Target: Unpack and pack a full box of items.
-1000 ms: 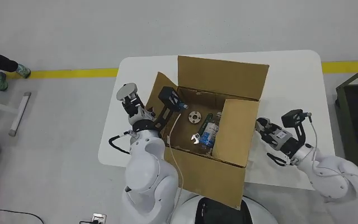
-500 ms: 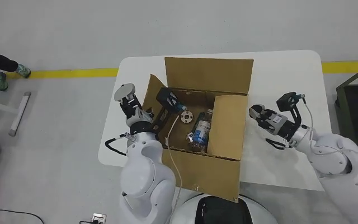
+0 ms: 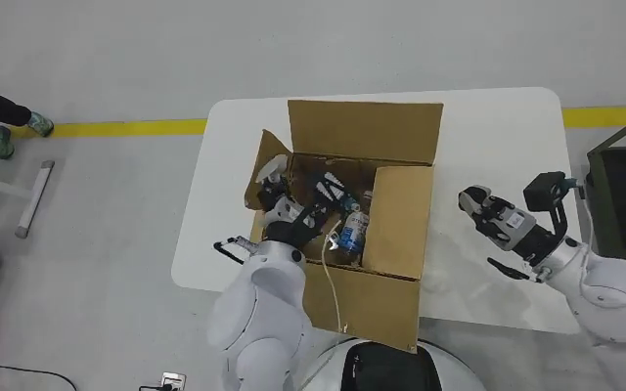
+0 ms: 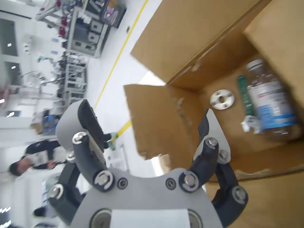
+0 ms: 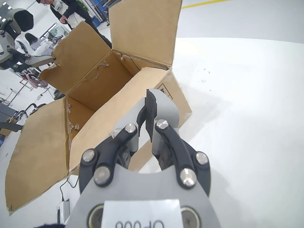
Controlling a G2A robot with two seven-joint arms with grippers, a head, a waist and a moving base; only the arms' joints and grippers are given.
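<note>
White table (image 3: 509, 137). Open cardboard box (image 3: 367, 127) sits between the two grippers. Left gripper (image 4: 147, 122) is spread wide and empty, at the box opening by a side flap. Right gripper (image 5: 147, 110) is pinched closed and empty, near the box, not touching. Bottle (image 4: 268, 100) lies inside, ahead of the left gripper, with green-handled wrench (image 4: 222, 99) just beside it.

Glossy white rounded shells cover the left arm (image 3: 256, 313) and the right arm (image 3: 599, 285); a thin white cable (image 3: 329, 288) runs along the left one; the left gripper (image 4: 145, 110) has pale grey fingers (image 4: 68, 117) with ribbed black pads (image 4: 89, 119), curved black linkages (image 4: 87, 157) and silver screws (image 4: 104, 180) on a grey base (image 4: 147, 198); the right gripper (image 5: 148, 103) is built alike, its base carrying a white label (image 5: 141, 212) with dark print
</note>
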